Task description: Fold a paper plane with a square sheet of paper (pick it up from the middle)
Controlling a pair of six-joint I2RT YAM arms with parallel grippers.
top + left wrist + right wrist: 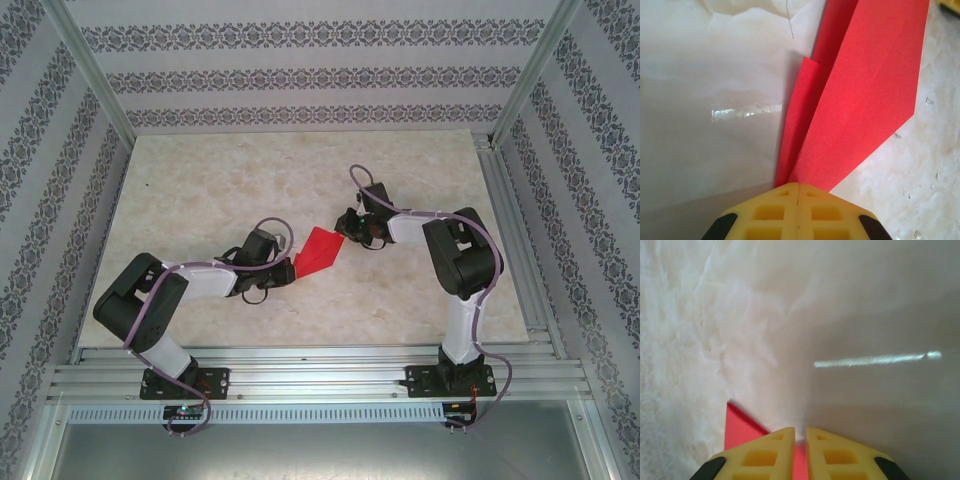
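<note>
Overhead rear view, wrist views near red paper [855, 100]

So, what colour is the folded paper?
The paper is plain bright red; left wrist view shows it best.

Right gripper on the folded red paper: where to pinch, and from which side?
The free wide end of the folded red paper, opposite the narrow tip pinched in the left gripper. Come in end-on from there: the layers look flat, while a flap gapes nearer the tip.
</note>
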